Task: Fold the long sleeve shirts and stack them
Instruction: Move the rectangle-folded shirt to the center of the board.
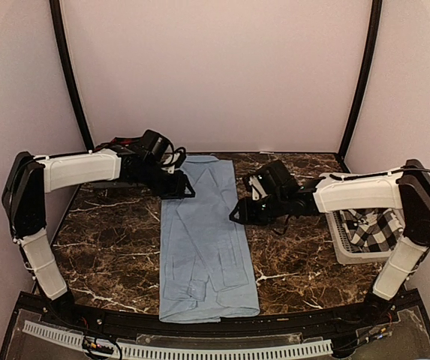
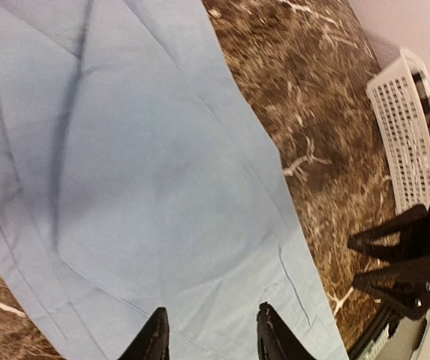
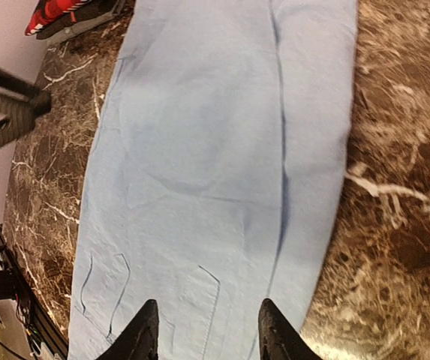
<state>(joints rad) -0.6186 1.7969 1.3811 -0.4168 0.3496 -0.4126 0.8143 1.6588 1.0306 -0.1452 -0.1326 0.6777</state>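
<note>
Flanking the blue shirt (image 1: 207, 247), left gripper (image 1: 187, 192) and right gripper (image 1: 236, 216) stand parted.

Three shirts: one light blue shirt (image 1: 207, 240), one checked shirt (image 1: 380, 229), one red-and-black shirt (image 3: 53, 13). One basket (image 1: 346, 253). Two hands: left hand (image 2: 208, 324), right hand (image 3: 203, 321).

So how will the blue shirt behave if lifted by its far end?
Probably floppy: the light blue shirt lies flat with soft creases, so it should drape and unfold. Likely light: thin cloth. On the polished marble table it may slide rather than bunch.
</note>
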